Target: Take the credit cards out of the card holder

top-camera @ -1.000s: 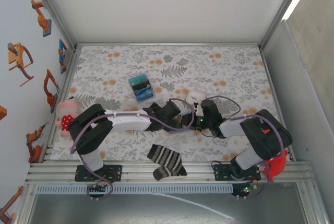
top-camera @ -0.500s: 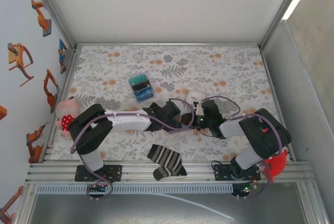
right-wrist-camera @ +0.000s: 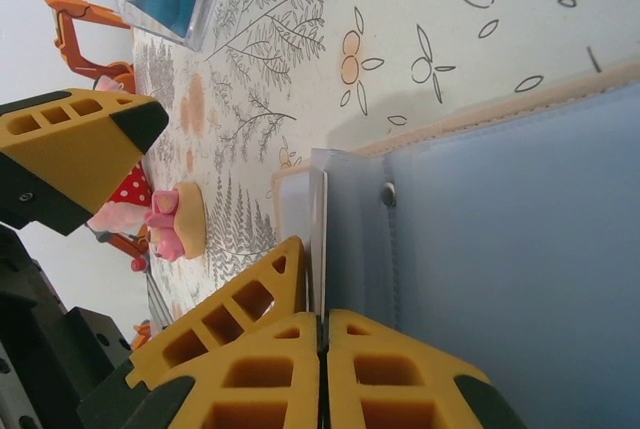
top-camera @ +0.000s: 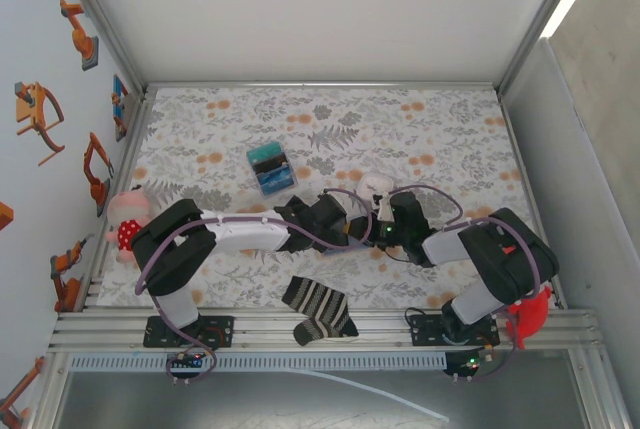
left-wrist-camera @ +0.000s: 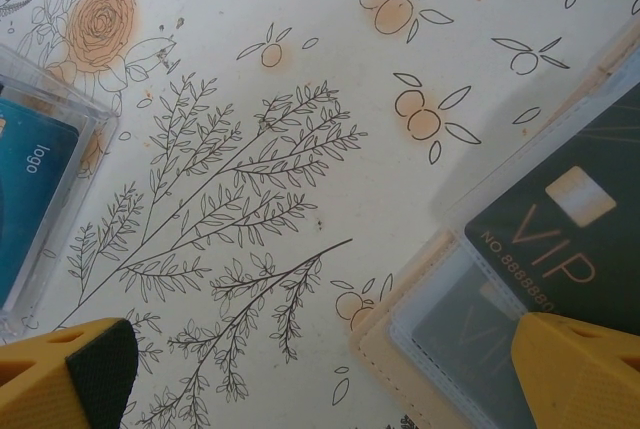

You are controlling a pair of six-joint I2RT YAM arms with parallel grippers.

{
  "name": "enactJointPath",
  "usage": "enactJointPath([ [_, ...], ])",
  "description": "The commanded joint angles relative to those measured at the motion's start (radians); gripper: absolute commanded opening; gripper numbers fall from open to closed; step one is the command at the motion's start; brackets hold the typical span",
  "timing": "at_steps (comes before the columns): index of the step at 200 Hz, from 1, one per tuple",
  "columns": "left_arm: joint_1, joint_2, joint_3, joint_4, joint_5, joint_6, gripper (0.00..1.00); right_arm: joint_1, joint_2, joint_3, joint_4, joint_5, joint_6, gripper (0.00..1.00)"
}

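Observation:
The tan card holder [left-wrist-camera: 432, 284] lies open on the flowered cloth, its blue-grey inner panel [right-wrist-camera: 500, 249] in the right wrist view. A dark credit card [left-wrist-camera: 570, 211] marked VIP sits in a clear pocket. My right gripper [right-wrist-camera: 322, 334] is shut, and a thin pale credit card [right-wrist-camera: 317, 229] stands edge-on between its fingertips. My left gripper [left-wrist-camera: 325, 379] is wide open, one finger [left-wrist-camera: 580, 369] over the holder and the other finger [left-wrist-camera: 65, 374] on bare cloth. In the top view both grippers [top-camera: 362, 217] meet at the table's middle and cover the holder.
A clear box [top-camera: 271, 168] of teal and blue cards lies just beyond the left gripper, at the left edge [left-wrist-camera: 40, 199] of its view. A striped sock [top-camera: 318, 309] lies near the front edge, a plush toy [top-camera: 127, 221] at the left and a red object [top-camera: 528, 314] at the right base.
The right gripper's body has edged slightly. The left arm holds still.

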Motion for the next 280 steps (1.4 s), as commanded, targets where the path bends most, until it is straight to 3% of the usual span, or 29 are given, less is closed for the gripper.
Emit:
enactJointPath([
  [1,-0.003,0.038,-0.006,-0.097,-0.019,-0.001,0.97,-0.012,-0.027,-0.013,0.047,-0.04,0.006,0.08],
  [72,-0.003,0.043,-0.001,-0.101,-0.024,0.0,0.97,-0.037,0.001,-0.034,0.113,-0.069,0.03,0.12],
  [127,-0.002,0.039,0.0,-0.104,-0.029,-0.003,0.97,-0.045,0.03,-0.041,0.146,-0.073,0.036,0.0],
  [280,-0.002,0.035,0.001,-0.105,-0.041,0.014,0.97,-0.112,0.094,-0.039,0.152,-0.093,0.001,0.0],
])
